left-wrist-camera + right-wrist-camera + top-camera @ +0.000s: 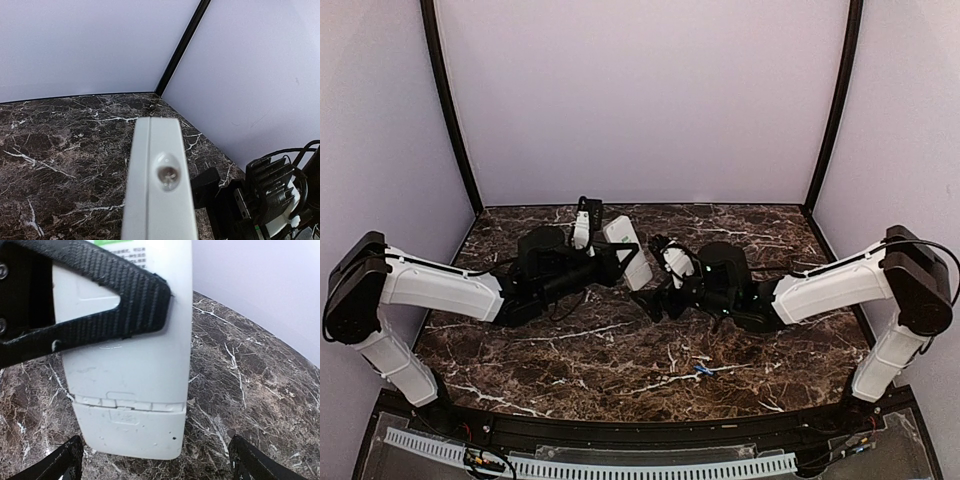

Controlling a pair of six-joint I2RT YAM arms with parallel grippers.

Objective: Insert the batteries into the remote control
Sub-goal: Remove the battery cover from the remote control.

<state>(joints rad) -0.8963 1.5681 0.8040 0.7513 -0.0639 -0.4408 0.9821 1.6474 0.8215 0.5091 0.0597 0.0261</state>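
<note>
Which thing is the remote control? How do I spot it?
Look at the middle of the dark marble table. The left gripper holds the remote control there. It is a long flat white slab, not tiny and blue like the battery lying nearer the front edge.

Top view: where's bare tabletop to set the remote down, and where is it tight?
Free: the wide near-centre marble between the two arm bases, left of the battery; also the back strip along the rear wall behind the right arm. Crowded: mid-table, where the left gripper holds the remote just ahead of the open right gripper.
</note>
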